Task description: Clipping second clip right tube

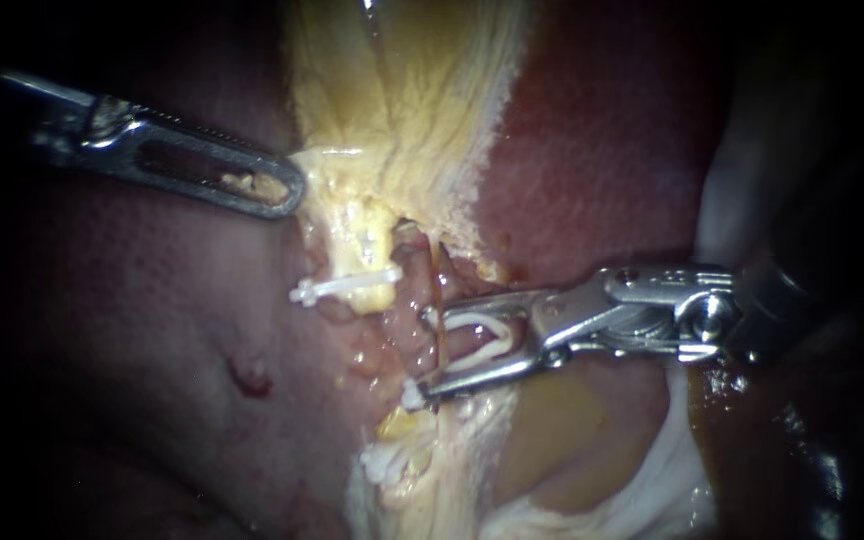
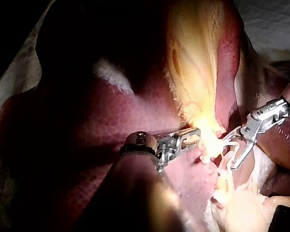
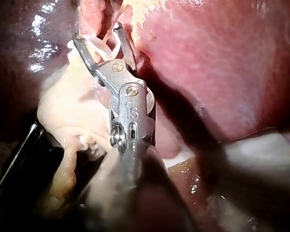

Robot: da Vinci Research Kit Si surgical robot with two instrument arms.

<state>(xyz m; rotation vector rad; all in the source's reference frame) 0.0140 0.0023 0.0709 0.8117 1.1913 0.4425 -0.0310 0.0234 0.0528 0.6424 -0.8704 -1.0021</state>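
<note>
Closest in the endoscope view, the right instrument point(image 1: 423, 353) comes in from the right. Its jaws stand wide apart and hold a white clip point(image 1: 479, 336) seated between them, its legs spread. The right wrist view shows the same spread jaws point(image 3: 96, 34) with the clip point(image 3: 104, 48) in them. The jaws straddle the right tube point(image 1: 415, 285), a pink strand that runs down between the jaw tips. The lower jaw covers the tube where it crosses, and whether the clip's legs touch the tube cannot be made out. Just beside it, a set clip point(image 1: 342, 288) lies across the left tube point(image 1: 370, 262). Another set white clip is lower down in the yellow tissue. Farther back, the left instrument point(image 1: 290, 190) enters from the upper left. Its jaws are closed on the edge of the yellow tissue point(image 1: 402, 100), and the left wrist view point(image 2: 195, 135) shows the same grip. Liver point(image 1: 592, 160) fills the far background. The right instrument's shaft is lost in darkness at the edge of the view. Open liver surface lies on the left side of the view, well apart from the right instrument, while the room between the two tubes is tight.
</note>
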